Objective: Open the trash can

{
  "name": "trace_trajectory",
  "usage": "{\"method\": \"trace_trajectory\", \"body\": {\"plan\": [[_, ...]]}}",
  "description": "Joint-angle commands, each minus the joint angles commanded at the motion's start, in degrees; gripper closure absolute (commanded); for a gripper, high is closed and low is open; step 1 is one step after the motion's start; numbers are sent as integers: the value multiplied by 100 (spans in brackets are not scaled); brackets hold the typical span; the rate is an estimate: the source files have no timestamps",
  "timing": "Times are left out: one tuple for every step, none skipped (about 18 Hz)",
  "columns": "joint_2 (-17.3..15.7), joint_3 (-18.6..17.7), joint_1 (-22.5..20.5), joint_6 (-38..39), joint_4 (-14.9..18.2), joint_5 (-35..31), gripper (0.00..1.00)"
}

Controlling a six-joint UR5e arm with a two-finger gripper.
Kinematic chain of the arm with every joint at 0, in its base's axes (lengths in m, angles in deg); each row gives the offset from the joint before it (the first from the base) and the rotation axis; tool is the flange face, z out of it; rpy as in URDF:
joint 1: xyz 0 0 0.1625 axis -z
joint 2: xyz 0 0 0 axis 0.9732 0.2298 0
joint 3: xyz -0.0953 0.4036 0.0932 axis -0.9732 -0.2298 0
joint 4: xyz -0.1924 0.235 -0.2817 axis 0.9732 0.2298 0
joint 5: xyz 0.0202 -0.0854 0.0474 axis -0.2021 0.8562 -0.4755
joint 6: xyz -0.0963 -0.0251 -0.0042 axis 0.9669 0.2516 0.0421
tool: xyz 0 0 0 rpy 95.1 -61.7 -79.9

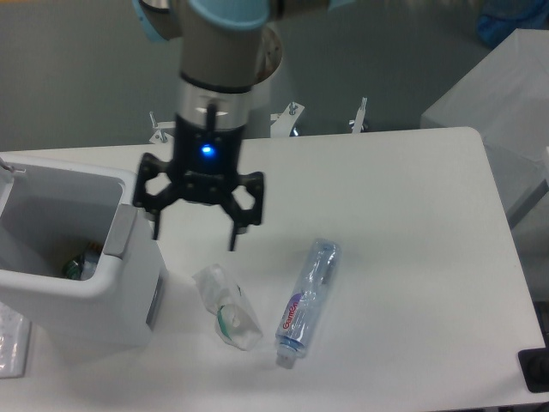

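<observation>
Here, a robot gripper (196, 228) hangs with fingers spread and empty, just right of an open trash can (73, 262).

The white bin sits at the table's (412, 257) near-left edge, its cavity exposed, some litter inside; the grey push tab (121, 233) lies directly left of the fingers. A plastic bottle (308, 300) and crumpled wrapper (226, 306) lie nearer.
</observation>
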State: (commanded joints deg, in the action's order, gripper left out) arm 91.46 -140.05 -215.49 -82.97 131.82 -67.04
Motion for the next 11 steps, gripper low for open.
{"method": "trace_trajectory", "body": {"plan": [[89,17,-27,-142,-53,-17,0],[159,26,-80,-204,-106,-131,0],[230,9,-211,-301,-123,-297,0],[265,-9,-316,-432,-124,-386,0],[422,26,-361,-581,-115,-404,0],[624,104,-483,-687,-150,-404,0],[748,192,-606,-758,-159,-422,0],[836,271,-651,-820,-176,-474,0],[889,316,-678,-994,-176,-570,0],[950,307,-739,-1266,-176,-711,0],[1029,299,-783,-1538,-133,-851,0]]}}
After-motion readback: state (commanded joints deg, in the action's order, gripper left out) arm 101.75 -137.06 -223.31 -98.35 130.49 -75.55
